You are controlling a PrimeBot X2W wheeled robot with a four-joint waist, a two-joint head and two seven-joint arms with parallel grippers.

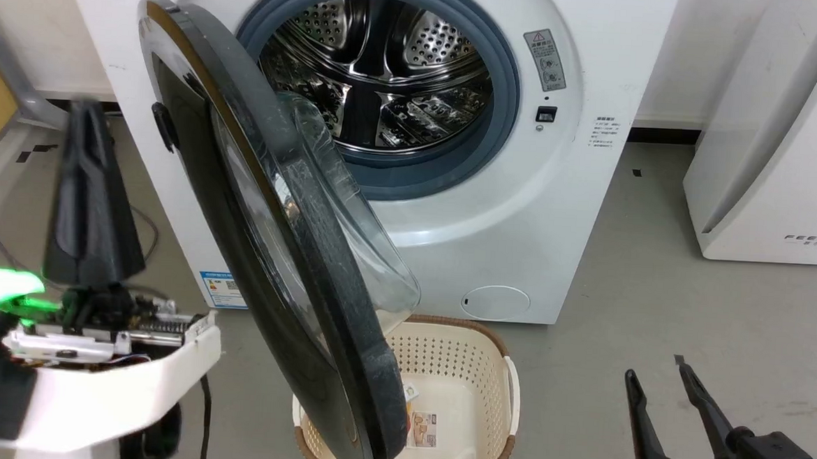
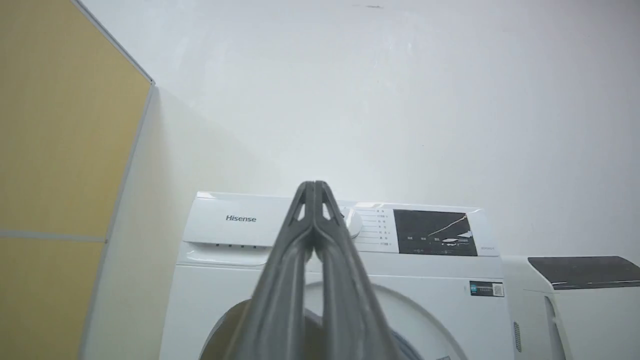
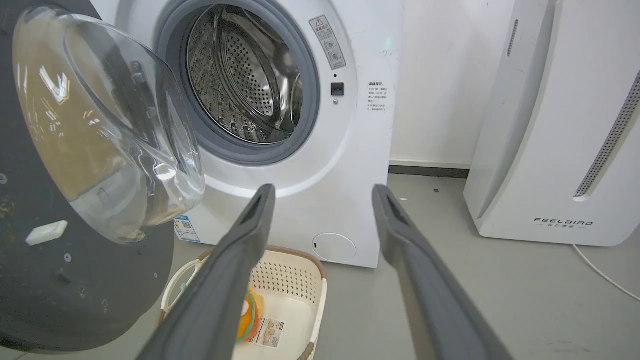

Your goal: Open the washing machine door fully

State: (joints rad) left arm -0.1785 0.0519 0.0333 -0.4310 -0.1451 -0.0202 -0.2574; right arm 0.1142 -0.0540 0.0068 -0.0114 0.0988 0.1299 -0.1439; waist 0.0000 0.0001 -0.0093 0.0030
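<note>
The washing machine door stands swung well out from the washing machine, hinged on its left side, its glass bowl bulging to the right above a cream basket on the floor. The left pincer is closed on nothing, beside the door's black front. The right pincer is open and empty, well to the door's right

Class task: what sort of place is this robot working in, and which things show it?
Probably a laundry area: a white front-loading washing machine with its door swung open, a cream laundry basket before it, and a FEELBIRD appliance beside it.
</note>
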